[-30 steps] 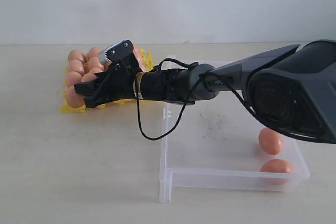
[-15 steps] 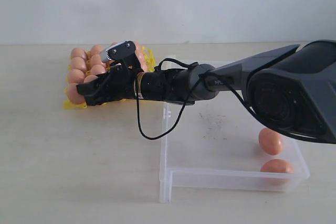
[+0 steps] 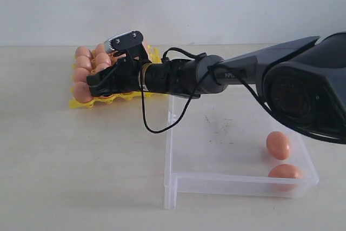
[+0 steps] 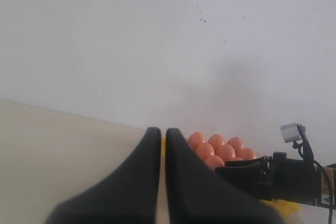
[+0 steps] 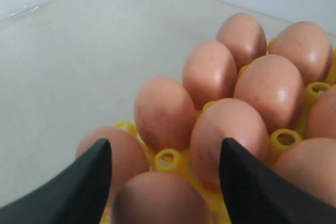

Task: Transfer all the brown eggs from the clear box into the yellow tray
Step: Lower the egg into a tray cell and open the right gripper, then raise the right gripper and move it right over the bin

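My right gripper [image 3: 92, 86] reaches across to the yellow tray [image 3: 120, 97] at the far left. In the right wrist view its jaws [image 5: 165, 142] stand an egg's width apart around a brown egg [image 5: 157, 200], low over the tray's near edge [image 5: 168, 159]. Several more brown eggs [image 3: 84, 63] fill the tray's cups. Two brown eggs [image 3: 278, 145] [image 3: 285, 171] lie in the near right corner of the clear box [image 3: 216, 183]. My left gripper [image 4: 163, 132] is shut with nothing in it, raised and facing the tray's eggs [image 4: 215, 148]; the exterior view does not show it.
The right arm [image 3: 232, 74] and its loose black cable [image 3: 146, 120] stretch over the clear box's far left corner. The box floor has dark scuffs [image 3: 219, 125]. A pale wall runs behind the table.
The right gripper has shifted slightly back and to the right over the tray, and the yellow tray with its eggs has shifted the same way. The clear box and its two eggs have stayed put.
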`<state>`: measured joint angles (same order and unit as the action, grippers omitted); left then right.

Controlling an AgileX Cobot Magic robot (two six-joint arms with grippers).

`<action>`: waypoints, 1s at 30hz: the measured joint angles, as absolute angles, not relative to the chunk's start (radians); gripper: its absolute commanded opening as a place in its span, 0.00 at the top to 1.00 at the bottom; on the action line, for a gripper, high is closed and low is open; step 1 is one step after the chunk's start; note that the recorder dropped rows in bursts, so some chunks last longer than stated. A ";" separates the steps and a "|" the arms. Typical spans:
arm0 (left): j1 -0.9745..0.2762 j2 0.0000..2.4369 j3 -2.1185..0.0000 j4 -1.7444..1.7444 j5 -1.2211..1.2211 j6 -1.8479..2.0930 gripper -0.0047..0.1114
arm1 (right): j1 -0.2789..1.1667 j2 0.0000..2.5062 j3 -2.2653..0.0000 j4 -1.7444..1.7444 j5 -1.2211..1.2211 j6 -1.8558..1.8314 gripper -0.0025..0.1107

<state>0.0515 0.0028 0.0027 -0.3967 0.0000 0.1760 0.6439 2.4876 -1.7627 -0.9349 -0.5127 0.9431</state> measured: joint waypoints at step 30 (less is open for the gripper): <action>0.051 0.003 0.003 -0.397 0.000 0.176 0.93 | 0.641 2.009 -1.709 -1.732 -0.432 1.583 0.98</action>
<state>0.0515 0.0028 0.0027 -0.3967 0.0000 0.1760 0.6405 2.0093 -1.7091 -1.7324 -0.4321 1.5827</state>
